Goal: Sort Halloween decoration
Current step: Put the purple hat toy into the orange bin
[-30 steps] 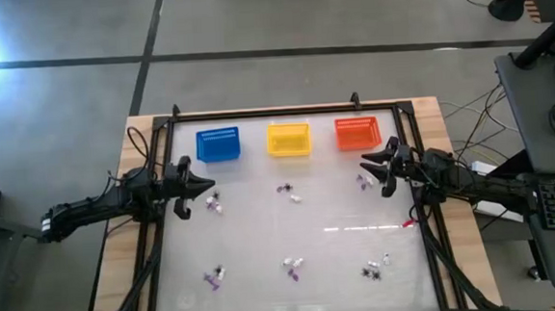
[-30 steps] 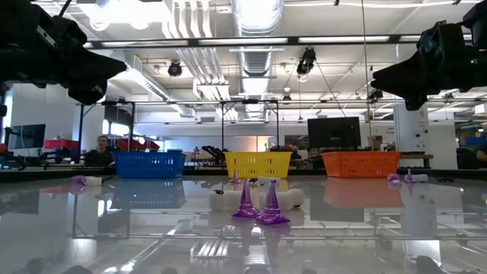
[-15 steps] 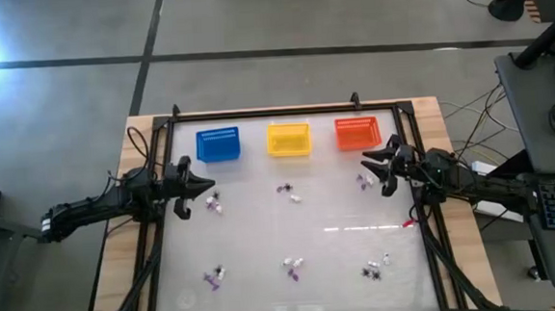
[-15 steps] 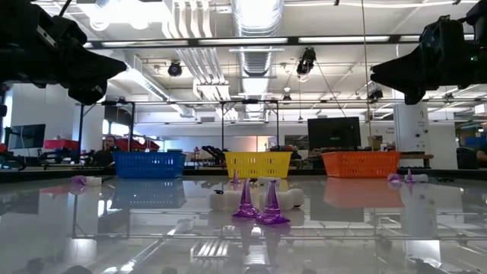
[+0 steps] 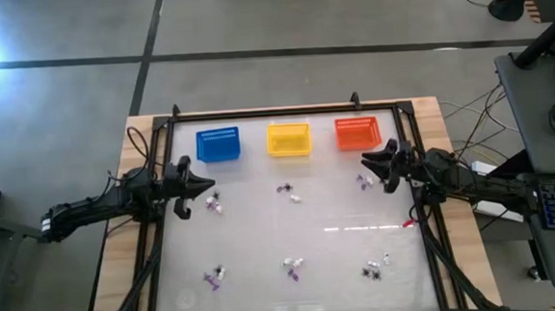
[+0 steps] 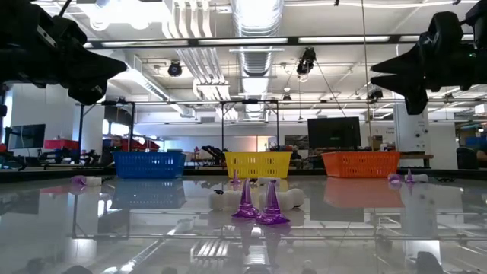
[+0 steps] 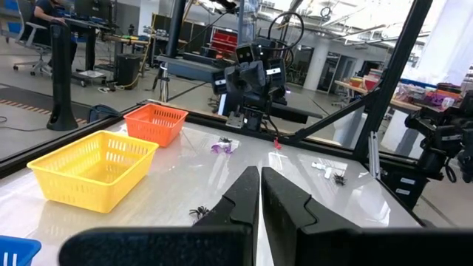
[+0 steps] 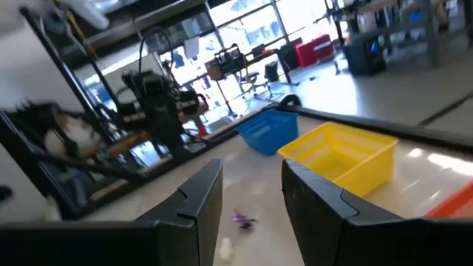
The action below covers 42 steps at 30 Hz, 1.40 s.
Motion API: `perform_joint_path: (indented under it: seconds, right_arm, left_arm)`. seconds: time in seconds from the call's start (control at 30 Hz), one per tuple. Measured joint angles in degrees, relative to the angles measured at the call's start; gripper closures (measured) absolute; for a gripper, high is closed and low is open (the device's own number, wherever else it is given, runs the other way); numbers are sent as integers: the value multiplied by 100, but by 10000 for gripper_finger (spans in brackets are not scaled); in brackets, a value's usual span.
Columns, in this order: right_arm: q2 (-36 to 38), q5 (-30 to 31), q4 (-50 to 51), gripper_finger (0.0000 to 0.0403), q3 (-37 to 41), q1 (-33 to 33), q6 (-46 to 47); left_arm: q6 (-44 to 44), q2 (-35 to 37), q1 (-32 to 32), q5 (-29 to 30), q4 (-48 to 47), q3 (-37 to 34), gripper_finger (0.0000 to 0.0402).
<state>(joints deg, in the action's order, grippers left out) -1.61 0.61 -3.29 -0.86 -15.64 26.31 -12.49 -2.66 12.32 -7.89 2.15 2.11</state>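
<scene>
right claw (image 5: 369,169) turned a little — purple trinket (image 5: 363,180) just beside it

My right gripper (image 5: 368,164) has turned a little at the wrist near the table's right edge by the orange-red basket (image 5: 356,132); its open fingers (image 6: 389,67) now point more sideways. A person beyond the blue basket (image 6: 149,163) has gone.
</scene>
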Motion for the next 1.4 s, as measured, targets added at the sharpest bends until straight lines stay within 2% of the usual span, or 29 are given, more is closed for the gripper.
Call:
perform_joint_path:
  seconds: [0.17,0.33,0.43,0.53,0.97,1.17,1.4]
  right_arm:
    - [-1,16,0,271,0,0,505]
    - [-4,537,2,271,0,0,508]
    - [-4,756,2,271,0,0,510]
    - [-4,760,4,271,0,0,511]
    - [-75,749,192,271,-4,0,515]
    - [-161,749,204,271,-4,0,515]
    - [-272,751,210,271,-7,0,517]
  left_arm:
    - [-2,0,0,121,66,0,402]
    - [-1,-2,-2,112,26,2,402]
    - [0,-2,-4,364,75,2,402]
    - [0,0,-4,693,120,2,402]
    - [-28,-44,0,748,234,0,402]
    - [-1285,-80,2,904,238,2,402]
    - [-570,-416,2,927,242,2,402]
